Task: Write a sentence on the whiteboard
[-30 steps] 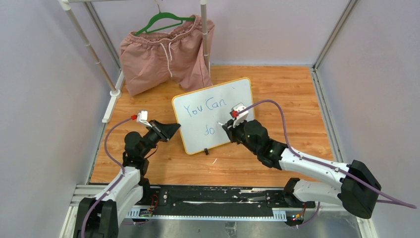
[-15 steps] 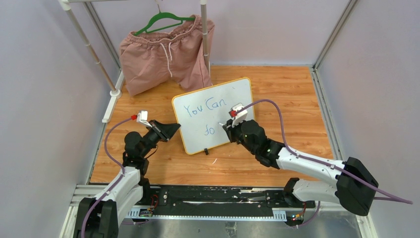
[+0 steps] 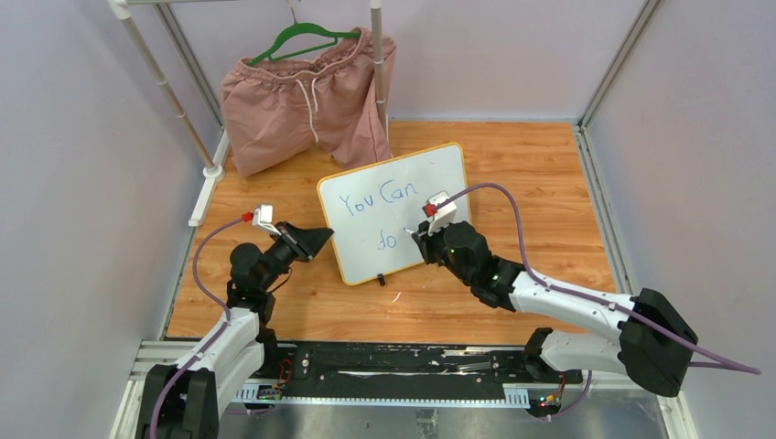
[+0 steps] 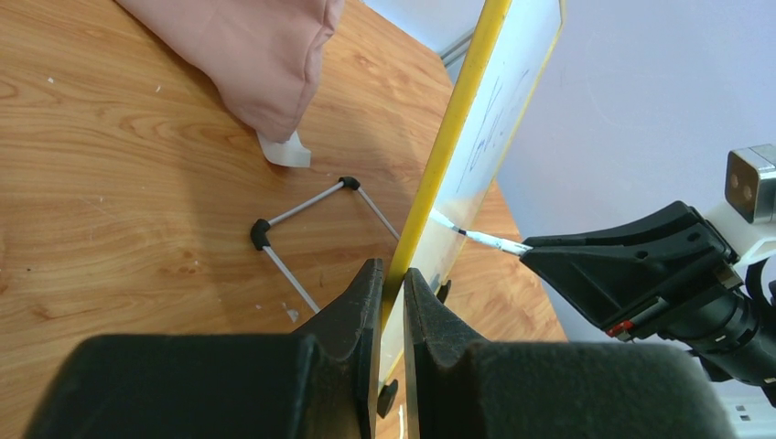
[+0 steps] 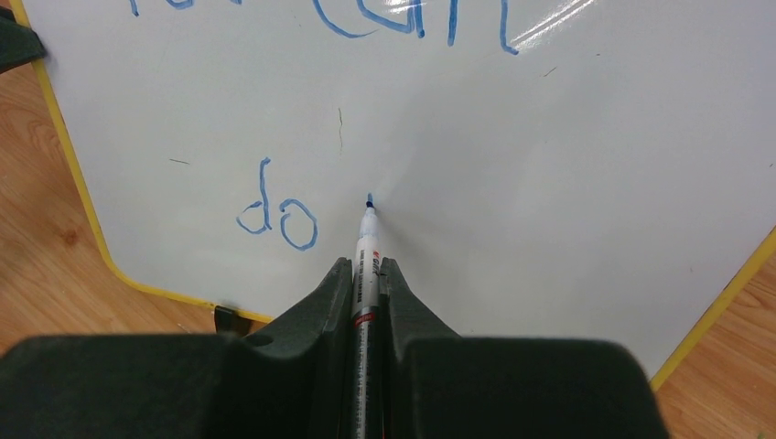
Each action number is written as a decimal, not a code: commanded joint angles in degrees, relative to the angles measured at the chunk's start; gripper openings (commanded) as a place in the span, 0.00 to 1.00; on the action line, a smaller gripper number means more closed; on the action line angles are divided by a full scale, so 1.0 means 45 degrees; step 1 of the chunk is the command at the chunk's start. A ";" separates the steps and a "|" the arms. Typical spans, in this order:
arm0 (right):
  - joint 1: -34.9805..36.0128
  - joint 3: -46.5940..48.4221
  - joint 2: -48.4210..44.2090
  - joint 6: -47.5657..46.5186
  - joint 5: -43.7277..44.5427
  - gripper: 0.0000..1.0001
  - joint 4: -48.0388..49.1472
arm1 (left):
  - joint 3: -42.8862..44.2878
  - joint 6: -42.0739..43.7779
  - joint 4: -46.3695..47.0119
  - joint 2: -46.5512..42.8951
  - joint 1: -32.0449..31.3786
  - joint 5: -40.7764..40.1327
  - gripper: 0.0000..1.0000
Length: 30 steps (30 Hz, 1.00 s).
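The whiteboard [image 3: 439, 178] with its yellow frame stands tilted on the wooden table. The sentence [image 3: 377, 198] in blue reads "You Can" with "do" [image 5: 277, 219] below it. My left gripper [image 3: 320, 240] is shut on the whiteboard's left edge [image 4: 453, 137], one finger on each side of the yellow frame. My right gripper [image 5: 368, 270] is shut on a marker [image 5: 366, 265]. The marker's blue tip [image 5: 370, 199] rests against the white surface [image 5: 567, 183] just right of "do". In the top view the right gripper [image 3: 416, 233] sits at the board's lower middle.
Pink shorts [image 3: 307, 101] hang on a green hanger from a white rack [image 3: 377, 64] behind the board. The board's wire stand [image 4: 307, 229] rests on the wood behind it, near a white tag [image 4: 284, 151]. Walls enclose the table on three sides.
The right arm has shifted slightly to the left with the marker still at the board. The lettering looks the same. The left arm has not moved.
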 commanded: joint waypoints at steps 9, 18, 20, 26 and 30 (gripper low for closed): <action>0.0172 -0.0453 -0.0228 0.0377 0.0080 0.00 -0.0545 | -0.0076 -0.0056 0.0629 -0.0188 -0.0053 0.0052 0.00; 0.0307 -0.0715 -0.0390 0.0517 0.0133 0.00 -0.0740 | -0.0060 -0.0056 0.0629 -0.0148 -0.0057 0.0052 0.00; 0.0319 -0.0816 -0.0501 0.0545 0.0158 0.00 -0.0775 | -0.0050 -0.0056 0.0629 -0.0158 -0.0048 0.0052 0.00; 0.0324 -0.0977 -0.0680 0.0587 0.0325 0.00 -0.0982 | -0.0053 -0.0073 0.0629 -0.0149 -0.0052 0.0052 0.00; 0.0309 -0.0929 -0.0834 0.0573 0.0760 0.00 -0.1169 | -0.0060 -0.0076 0.0629 -0.0150 -0.0057 0.0071 0.00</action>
